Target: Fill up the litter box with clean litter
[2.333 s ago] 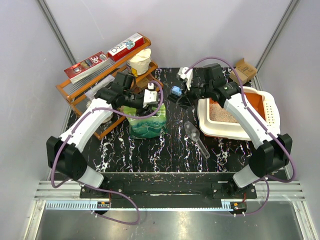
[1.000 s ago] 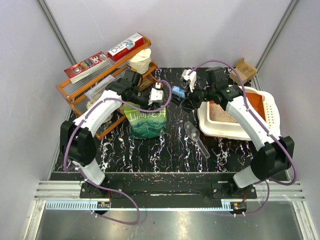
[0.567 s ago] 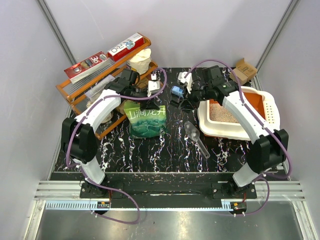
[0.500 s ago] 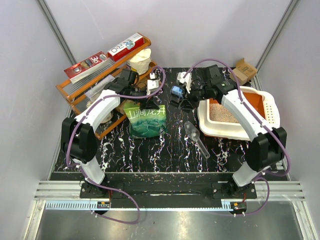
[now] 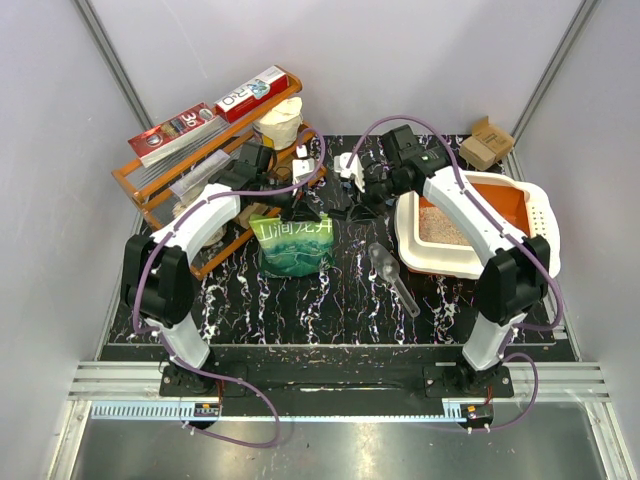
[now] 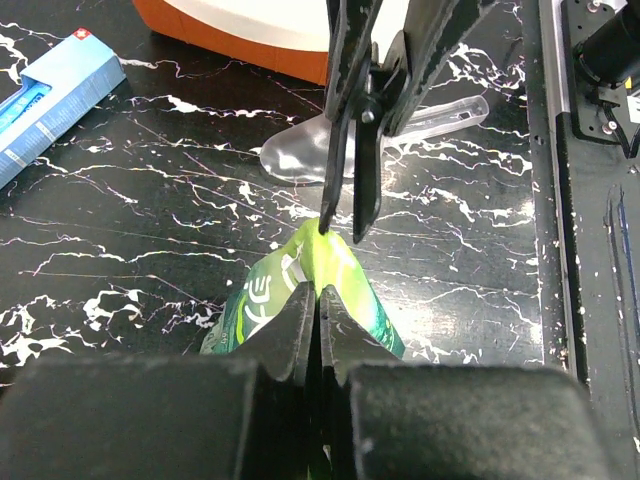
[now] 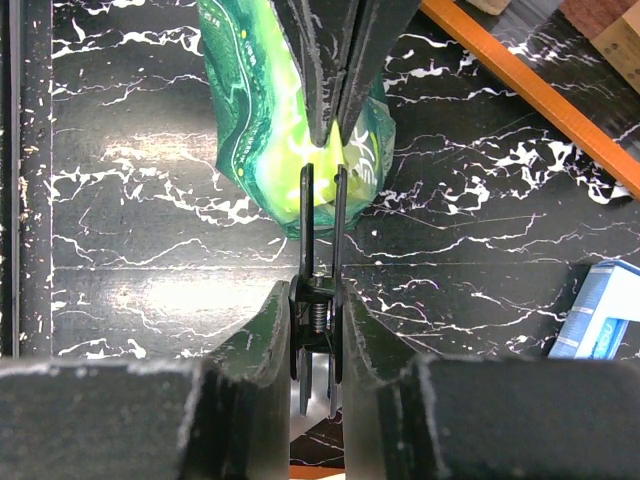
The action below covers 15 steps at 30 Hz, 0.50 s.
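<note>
Left gripper (image 6: 317, 300) is pressed together on the top edge of the green pouch (image 6: 335, 268); the pouch is held upright on the black marble table (image 5: 340, 300), left of centre. Right gripper (image 7: 318, 300) is clamped on black scissors (image 7: 306, 220). The blades are narrowly parted and pointed at the pouch top. In the left wrist view one blade tip is seen touching the pouch edge, just beyond the left fingers (image 6: 295, 320). Whether the pouch has been cut cannot be told.

Litter box (image 5: 450, 266) is set on the right side of the table, well apart from the pouch. A pale layer of litter (image 5: 445, 228) is seen on its floor, with the orange inner wall (image 5: 500, 205) exposed at the far side.

A clear scoop (image 5: 392, 272) is laid on the table between pouch and box, near the box's front left corner. A blue carton (image 7: 600, 310) is seen flat near the scissors. An orange rack (image 5: 150, 190) is placed at far left, loaded with packages. A small cardboard box (image 5: 485, 142) is placed behind the litter box.
</note>
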Each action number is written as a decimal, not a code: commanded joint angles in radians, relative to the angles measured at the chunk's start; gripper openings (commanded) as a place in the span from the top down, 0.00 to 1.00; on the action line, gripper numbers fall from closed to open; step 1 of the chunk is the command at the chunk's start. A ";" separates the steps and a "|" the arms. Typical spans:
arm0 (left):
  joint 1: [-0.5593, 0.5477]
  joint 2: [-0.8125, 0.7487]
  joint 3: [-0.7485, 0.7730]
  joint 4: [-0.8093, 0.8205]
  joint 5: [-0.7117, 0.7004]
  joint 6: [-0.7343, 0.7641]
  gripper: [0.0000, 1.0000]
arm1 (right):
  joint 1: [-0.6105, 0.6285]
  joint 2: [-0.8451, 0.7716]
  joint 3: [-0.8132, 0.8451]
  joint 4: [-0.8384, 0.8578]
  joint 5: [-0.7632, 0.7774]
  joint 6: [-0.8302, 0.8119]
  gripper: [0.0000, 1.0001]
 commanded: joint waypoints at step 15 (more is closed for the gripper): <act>-0.001 -0.050 -0.015 0.086 0.062 -0.041 1.00 | 0.041 -0.021 0.045 0.043 0.027 0.000 1.00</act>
